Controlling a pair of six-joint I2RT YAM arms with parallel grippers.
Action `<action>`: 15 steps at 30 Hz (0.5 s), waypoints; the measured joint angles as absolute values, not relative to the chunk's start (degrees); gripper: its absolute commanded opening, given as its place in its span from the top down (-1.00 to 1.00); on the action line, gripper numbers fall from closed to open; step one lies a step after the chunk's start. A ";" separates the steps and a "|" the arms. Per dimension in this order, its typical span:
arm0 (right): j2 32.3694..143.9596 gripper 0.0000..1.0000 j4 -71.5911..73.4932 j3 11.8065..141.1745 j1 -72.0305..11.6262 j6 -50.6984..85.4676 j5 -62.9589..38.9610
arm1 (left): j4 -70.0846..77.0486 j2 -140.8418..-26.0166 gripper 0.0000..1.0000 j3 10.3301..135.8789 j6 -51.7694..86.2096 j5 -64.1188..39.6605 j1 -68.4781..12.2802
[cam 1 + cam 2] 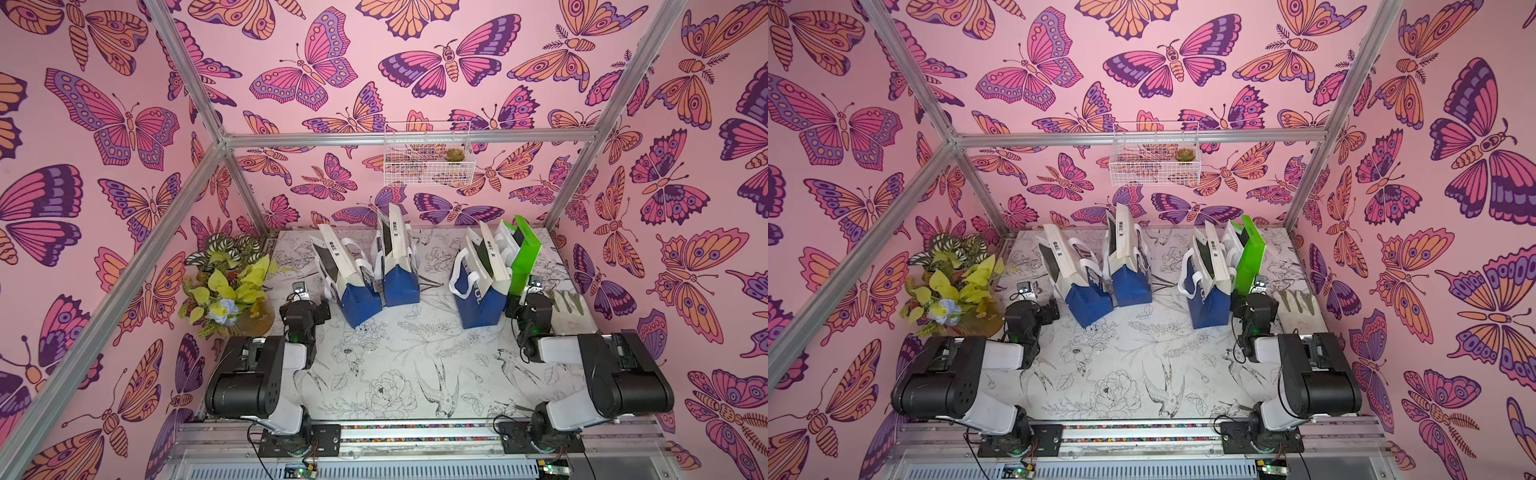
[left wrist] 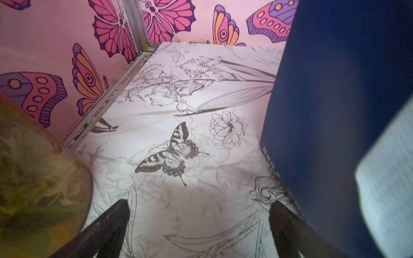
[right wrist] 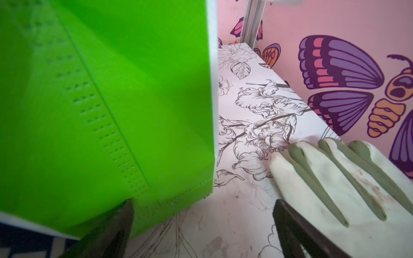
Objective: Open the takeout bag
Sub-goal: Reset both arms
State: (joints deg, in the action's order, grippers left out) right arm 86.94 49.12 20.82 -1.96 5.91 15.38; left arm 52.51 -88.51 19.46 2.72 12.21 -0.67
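Three blue-and-white bags stand upright across the back of the table in both top views: a left bag (image 1: 349,286), a middle bag (image 1: 397,266) and a right bag (image 1: 478,286). A green bag (image 1: 525,253) stands against the right one. My left gripper (image 2: 199,207) is open and low over the table, with the left bag's blue side (image 2: 335,111) just beside one finger. My right gripper (image 3: 203,204) is also open, at the green bag's bottom corner (image 3: 111,111). Neither holds anything.
A potted plant (image 1: 224,282) in an amber vase (image 2: 40,174) stands close to the left arm. A white and green glove (image 3: 335,189) lies by the right gripper near the side wall. A wire basket (image 1: 428,153) hangs on the back wall.
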 measured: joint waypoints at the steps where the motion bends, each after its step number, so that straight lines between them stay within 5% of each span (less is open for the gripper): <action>1: 86.94 -0.98 49.36 20.82 -1.96 5.89 15.29 | 52.18 -88.44 -0.98 19.81 2.63 12.21 -0.78; 15: 86.85 -0.98 48.64 20.84 -1.96 5.52 14.02 | 52.60 -88.47 -0.98 20.32 1.89 12.43 -1.15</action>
